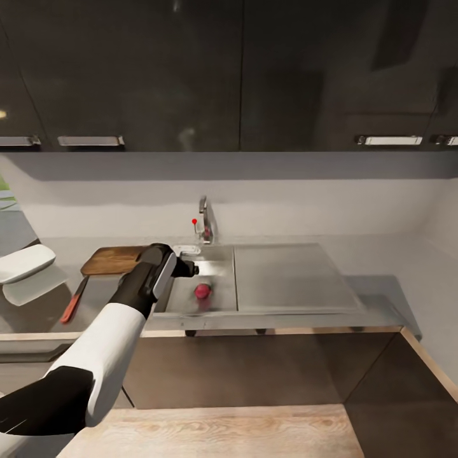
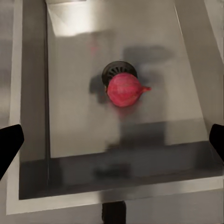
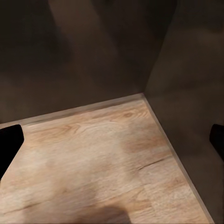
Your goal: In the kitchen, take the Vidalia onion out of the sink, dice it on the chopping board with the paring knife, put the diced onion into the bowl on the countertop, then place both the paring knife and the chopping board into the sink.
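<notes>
Left hand (image 2: 112, 140) held spread open above the sink (image 1: 222, 257).
The Vidalia onion (image 2: 123, 89) is seen against the drain (image 2: 115, 71); the right hand's (image 3: 112, 140) fingers are parted.

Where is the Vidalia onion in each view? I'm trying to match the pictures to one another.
Head view: the Vidalia onion lies in the sink basin, just past the left end effector.
Left wrist view: the onion sits mid-picture, against the round drain.
Right wrist view: not in it; wooden floor and dark cabinet fronts.
Shared landmark: the steel sink basin, in the head and left wrist views.
</notes>
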